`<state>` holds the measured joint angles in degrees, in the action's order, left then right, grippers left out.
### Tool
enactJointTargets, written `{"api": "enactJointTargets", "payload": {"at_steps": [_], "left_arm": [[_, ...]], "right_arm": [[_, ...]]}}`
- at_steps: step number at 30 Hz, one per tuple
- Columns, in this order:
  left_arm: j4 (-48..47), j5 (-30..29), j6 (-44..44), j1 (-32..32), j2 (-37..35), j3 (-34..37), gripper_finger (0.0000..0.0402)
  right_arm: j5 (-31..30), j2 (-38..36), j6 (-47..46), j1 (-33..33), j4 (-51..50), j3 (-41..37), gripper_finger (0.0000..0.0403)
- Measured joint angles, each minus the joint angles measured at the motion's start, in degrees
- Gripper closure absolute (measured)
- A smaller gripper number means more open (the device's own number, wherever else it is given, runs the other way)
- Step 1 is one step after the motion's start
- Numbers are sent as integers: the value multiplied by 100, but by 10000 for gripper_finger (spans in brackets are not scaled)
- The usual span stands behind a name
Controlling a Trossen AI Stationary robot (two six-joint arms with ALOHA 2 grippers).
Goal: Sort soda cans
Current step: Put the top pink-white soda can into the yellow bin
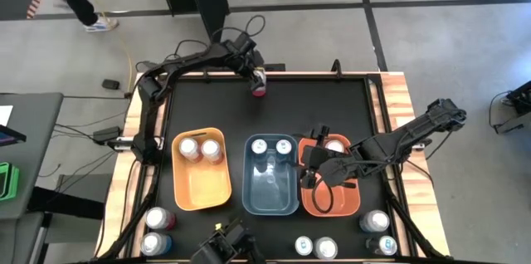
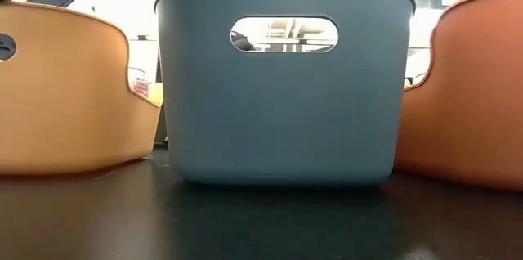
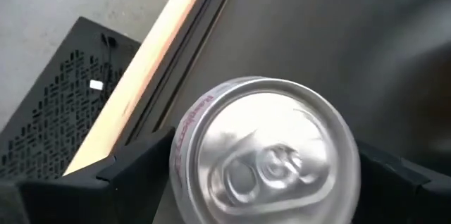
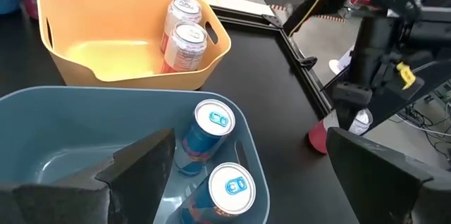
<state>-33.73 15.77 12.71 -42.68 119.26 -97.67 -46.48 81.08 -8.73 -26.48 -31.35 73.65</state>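
My left gripper (image 1: 258,79) reaches to the table's far edge and is shut on a red-and-silver soda can (image 1: 259,91); the left wrist view shows the can's silver top (image 3: 271,150). My right gripper (image 1: 318,164) hangs open and empty over the wall between the blue bin (image 1: 271,199) and the red-orange bin (image 1: 347,202). Two red-and-silver cans (image 4: 183,30) stand in the orange bin (image 1: 202,189), two blue cans (image 4: 215,136) in the blue bin, and one can (image 1: 336,144) in the red-orange bin. Several more cans (image 1: 156,219) stand along the table's near edge. My left gripper pinches the can by its side wall just below the top rim (image 3: 182,146), one finger (image 3: 137,171) on each side. The fingers come from above, slanting down. The can sits roughly upright; I cannot tell whether its base rests on the table.
The three bins stand side by side across the table's middle and fill the low view, with the blue bin (image 2: 282,88) in the centre. Loose cans stand at the near left (image 1: 152,243), near middle (image 1: 315,248) and near right (image 1: 377,222). A raised wooden rim (image 1: 397,98) borders the table.
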Motion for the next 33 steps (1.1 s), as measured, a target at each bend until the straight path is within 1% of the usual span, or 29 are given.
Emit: {"api": "enactJointTargets", "payload": {"at_steps": [5,11,14,17,24,29,33], "left_arm": [[337,-78,-257,4,193,2,57],[525,-71,-254,15,193,2,59],[510,-48,-244,20,192,2,74],[489,-41,-247,47,186,2,104],[338,-69,-227,184,172,0,108],[-230,-126,-77,255,-167,30,108],[-316,-185,51,271,-845,17,108]], "right_arm": [[2,0,-26,0,-16,0,20],[2,0,-28,1,-61,0,20],[2,0,-32,36,-67,0,20],[2,0,-68,69,-87,0,20],[2,-2,-186,153,-146,0,20],[0,-2,-192,153,-144,0,20],[0,-2,-194,153,-144,0,20]]}}
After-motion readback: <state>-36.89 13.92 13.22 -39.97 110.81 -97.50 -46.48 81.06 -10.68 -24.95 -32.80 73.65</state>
